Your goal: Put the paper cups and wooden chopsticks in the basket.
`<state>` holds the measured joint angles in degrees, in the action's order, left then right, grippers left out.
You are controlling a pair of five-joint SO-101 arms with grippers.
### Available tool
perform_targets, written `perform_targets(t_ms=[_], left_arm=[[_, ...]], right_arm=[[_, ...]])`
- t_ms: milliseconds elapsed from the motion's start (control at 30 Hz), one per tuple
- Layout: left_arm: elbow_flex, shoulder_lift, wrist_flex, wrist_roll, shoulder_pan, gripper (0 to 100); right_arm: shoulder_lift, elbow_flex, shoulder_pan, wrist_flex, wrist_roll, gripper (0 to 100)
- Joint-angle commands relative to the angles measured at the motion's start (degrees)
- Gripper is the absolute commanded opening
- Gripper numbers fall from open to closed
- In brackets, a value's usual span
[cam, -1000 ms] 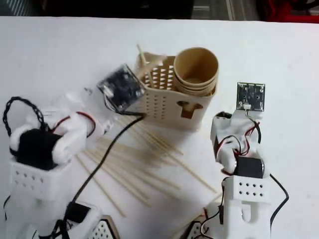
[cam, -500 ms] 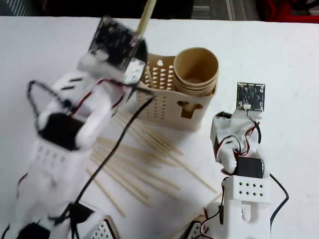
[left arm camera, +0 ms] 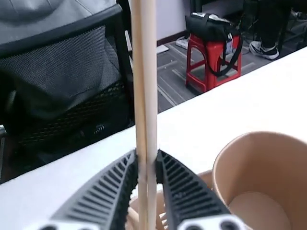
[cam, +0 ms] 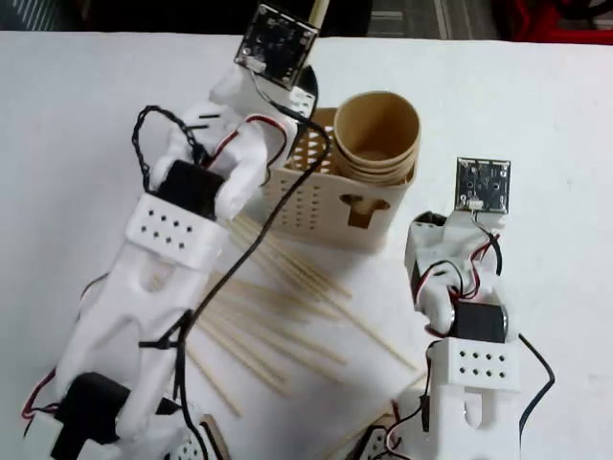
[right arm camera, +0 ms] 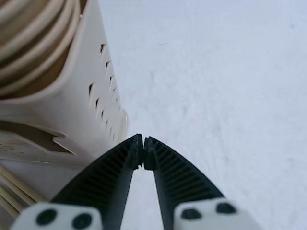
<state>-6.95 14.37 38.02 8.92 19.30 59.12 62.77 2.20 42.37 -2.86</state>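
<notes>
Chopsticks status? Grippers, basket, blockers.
Left gripper shut on held chopsticks, upright above basket. Right gripper shut, empty, beside basket. Paper cups stacked in basket; loose chopsticks on table. No blocker seen.

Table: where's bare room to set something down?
Free: the far-left corner of the table beside the left arm, and the stretch right of the basket and right arm. Crowded: between the arms, where chopsticks lie scattered in front of the basket.
</notes>
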Motion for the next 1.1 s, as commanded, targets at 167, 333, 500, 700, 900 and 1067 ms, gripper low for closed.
perform_targets(t_ms=[167,333,500,700,900,1067], left_arm=[[3.3,0.2,4.7,-0.8,0.7,14],[3.0,4.1,7.6,-0.8,0.4,16],[2.7,12.4,12.3,-0.6,0.2,16],[2.6,21.7,21.7,-0.3,-3.7,16],[2.5,29.2,30.3,-0.3,-13.1,16],[-4.2,36.5,32.7,-0.3,-20.4,16]], right_arm=[[1.3,-0.4,0.6,-1.0,0.4,2.1],[1.3,-0.4,0.6,-0.9,0.4,2.1],[1.3,-0.4,0.6,-0.9,0.4,2.1],[1.4,-1.0,0.7,-0.4,0.4,2.1],[7.3,-8.7,0.9,10.2,-0.1,2.1],[13.7,-20.1,-3.1,21.7,-9.9,2.1]])
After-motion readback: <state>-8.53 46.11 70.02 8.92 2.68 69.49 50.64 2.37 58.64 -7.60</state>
